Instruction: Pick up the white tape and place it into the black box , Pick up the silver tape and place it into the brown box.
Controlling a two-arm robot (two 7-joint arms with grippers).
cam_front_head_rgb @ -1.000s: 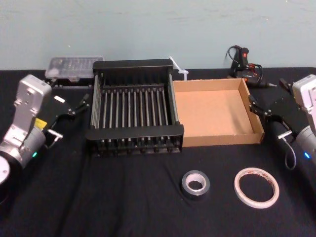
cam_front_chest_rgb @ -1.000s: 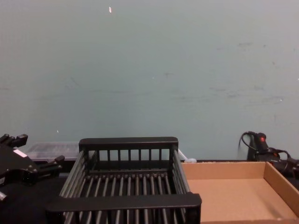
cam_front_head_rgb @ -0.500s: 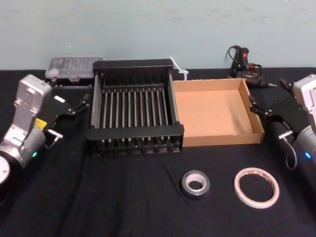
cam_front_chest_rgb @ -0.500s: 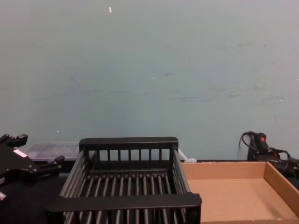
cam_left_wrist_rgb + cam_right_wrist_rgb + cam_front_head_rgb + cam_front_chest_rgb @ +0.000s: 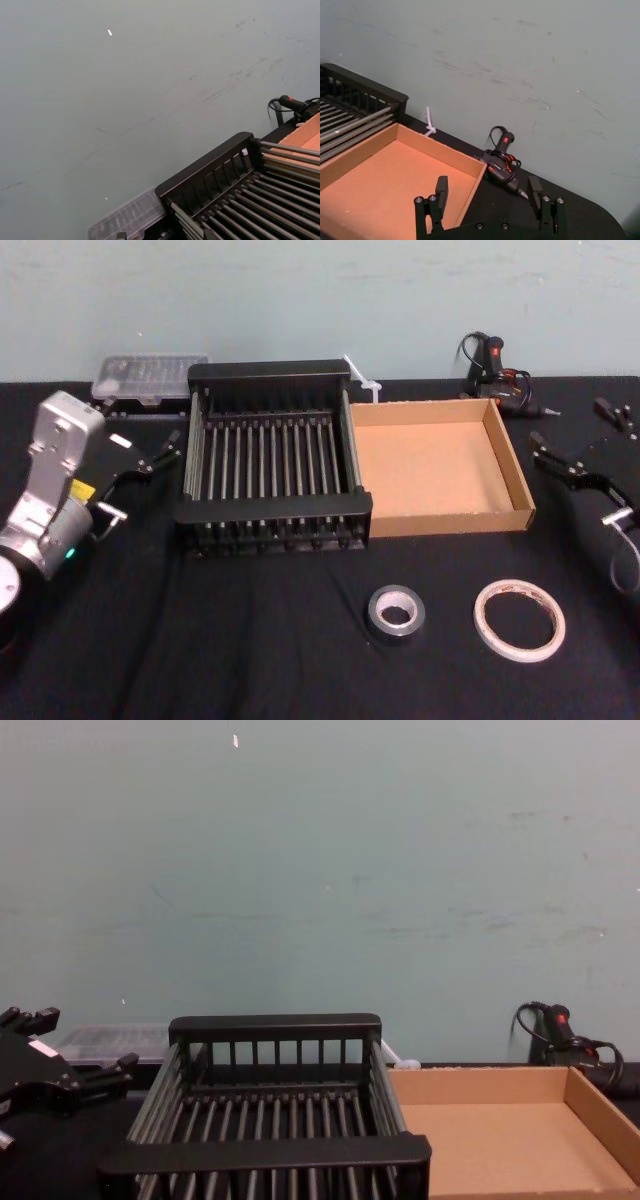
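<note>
Thin white tape ring (image 5: 481, 622) at 5 o'clock, thick grey-silver tape roll (image 5: 374, 612) at 6, left pincer (image 5: 85, 1042) wide at 9, right pincer (image 5: 488, 187) wide at 3.

Looks over a corner of the black box (image 5: 210, 167) toward a pale wall (image 5: 150, 75); catches the brown box (image 5: 309, 131) just beside it, a clear case (image 5: 130, 220), a glue gun (image 5: 292, 102).

right gripper (image 5: 566, 422) retreated, farther from brown box (image 5: 430, 475)
</note>
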